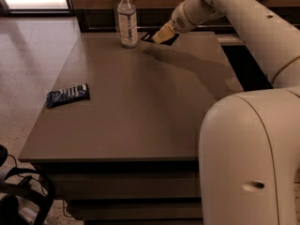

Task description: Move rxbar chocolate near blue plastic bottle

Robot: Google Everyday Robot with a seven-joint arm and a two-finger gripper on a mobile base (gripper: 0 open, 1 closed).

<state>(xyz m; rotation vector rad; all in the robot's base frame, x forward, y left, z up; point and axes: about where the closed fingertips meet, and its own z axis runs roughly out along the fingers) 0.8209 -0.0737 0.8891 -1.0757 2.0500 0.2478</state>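
Observation:
The blue plastic bottle (127, 20), clear with a white cap and pale label, stands upright at the far edge of the grey table (136, 107). My gripper (161, 35) is just right of the bottle, low over the table's far edge, shut on the rxbar chocolate (149, 37). The black wrapper pokes out to the left of the tan fingers (164, 33) and lies close to the bottle's base. Most of the bar is hidden behind the fingers.
A dark blue snack wrapper with white print (68, 95) lies near the table's left edge. My white arm (243, 27) reaches in from the right and my base fills the lower right. A dark wall panel runs behind the table.

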